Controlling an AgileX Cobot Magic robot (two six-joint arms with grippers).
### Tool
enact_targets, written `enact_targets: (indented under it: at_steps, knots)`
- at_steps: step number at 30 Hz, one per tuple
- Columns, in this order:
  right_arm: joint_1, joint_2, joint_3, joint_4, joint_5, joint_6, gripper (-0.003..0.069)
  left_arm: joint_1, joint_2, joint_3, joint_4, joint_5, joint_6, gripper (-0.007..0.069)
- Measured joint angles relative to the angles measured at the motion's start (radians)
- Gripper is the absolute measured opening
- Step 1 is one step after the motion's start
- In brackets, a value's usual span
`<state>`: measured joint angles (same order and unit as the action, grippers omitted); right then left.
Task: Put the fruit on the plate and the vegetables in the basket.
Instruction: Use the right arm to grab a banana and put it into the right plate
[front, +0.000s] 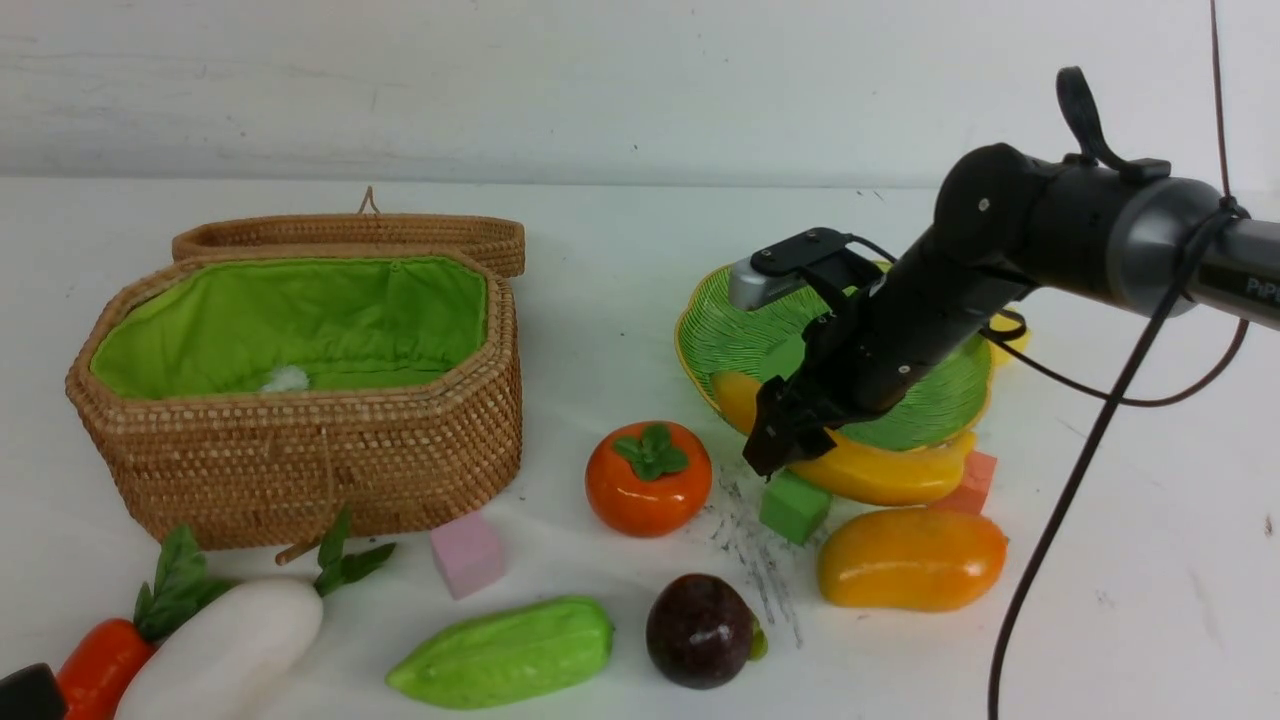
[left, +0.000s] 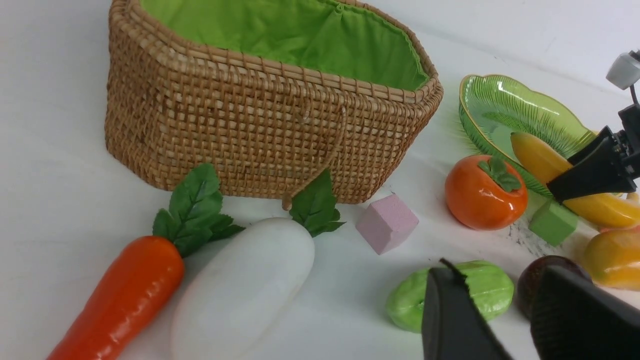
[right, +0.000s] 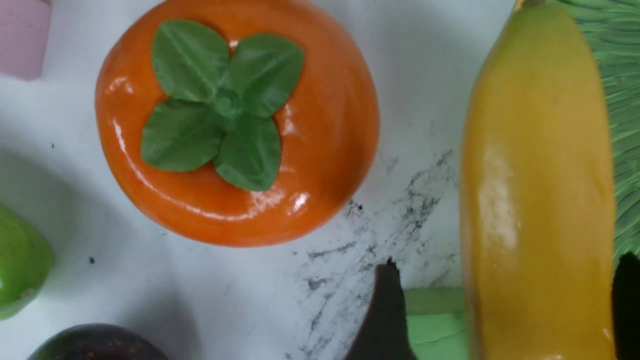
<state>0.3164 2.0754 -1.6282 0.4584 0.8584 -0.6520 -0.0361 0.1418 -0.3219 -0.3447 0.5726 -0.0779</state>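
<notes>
"Four fruits! Where's the banana (front: 890, 470)?"
"By the plate's (front: 765, 325) near edge, between the right gripper's (right: 506, 262) spread fingers. The persimmon (front: 648, 480), mango (front: 912, 562) and mangosteen (front: 700, 632) are on the table (front: 1130, 600)."
"And the left gripper (left: 500, 275)?"
"Its fingers are apart too."
"Where are the vegetables?"
"The carrot (front: 100, 665) and white radish (front: 225, 645) are at the table's near left corner. The gourd (front: 505, 652) is by the near edge. They're all outside the basket (front: 330, 450)."

- Front: you look forward and down from between the arms over basket (front: 320, 460) and scalloped dish (front: 960, 400).
- Left wrist: low, near, angled across; shares both.
- Right wrist: close overhead, persimmon (right: 240, 210) shared.
</notes>
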Motion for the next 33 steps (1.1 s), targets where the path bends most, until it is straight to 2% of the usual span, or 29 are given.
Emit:
enact_targets:
  at_steps: [20, 33]
  knots:
    - [0.000, -0.008, 0.000, 0.004, -0.005, 0.001, 0.0547, 0.000, 0.000, 0.000, 0.000, 0.000, 0.000, 0.0239]
    - [-0.027, -0.116, -0.002, -0.001, -0.117, 0.027, 0.0547, 0.000, 0.000, 0.000, 0.000, 0.000, 0.000, 0.0239]
